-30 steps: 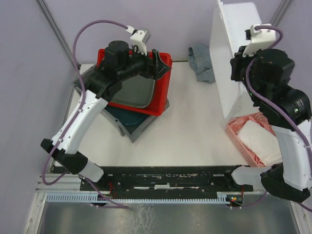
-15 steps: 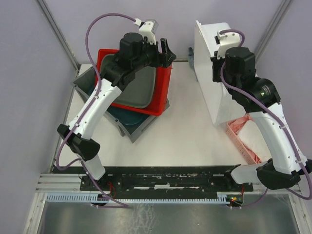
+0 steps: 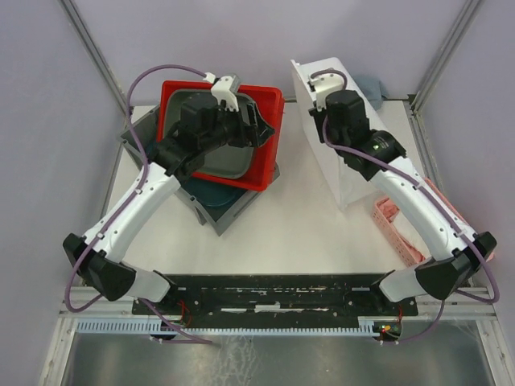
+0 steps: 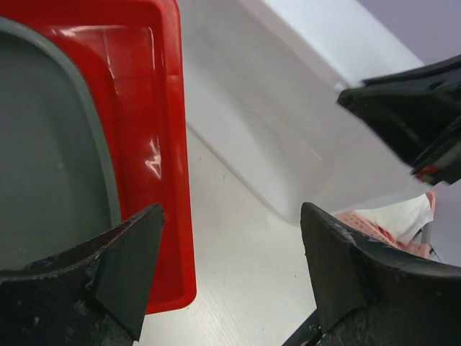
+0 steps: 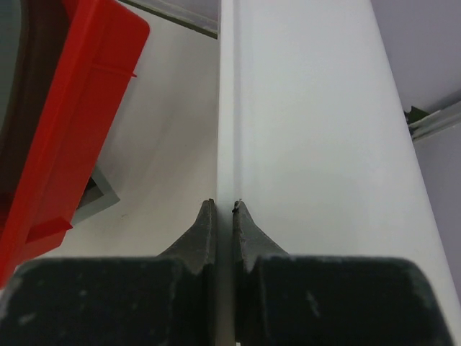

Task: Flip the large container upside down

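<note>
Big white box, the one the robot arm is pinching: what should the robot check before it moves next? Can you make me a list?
1. Right gripper is gripping the large white plastic container: ok, both fingers are shut on its thin edge.
2. Left gripper is free to help: ok, it is open and holds nothing, over the edge of the red plastic tray.
3. Container is tipped up: ok, it stands on its side.
4. Room on the red tray's side: ok, bare white table shows between the tray and the container.
5. Container is clear of the pink lattice basket: cannot tell, the right arm hides part of the gap.
</note>
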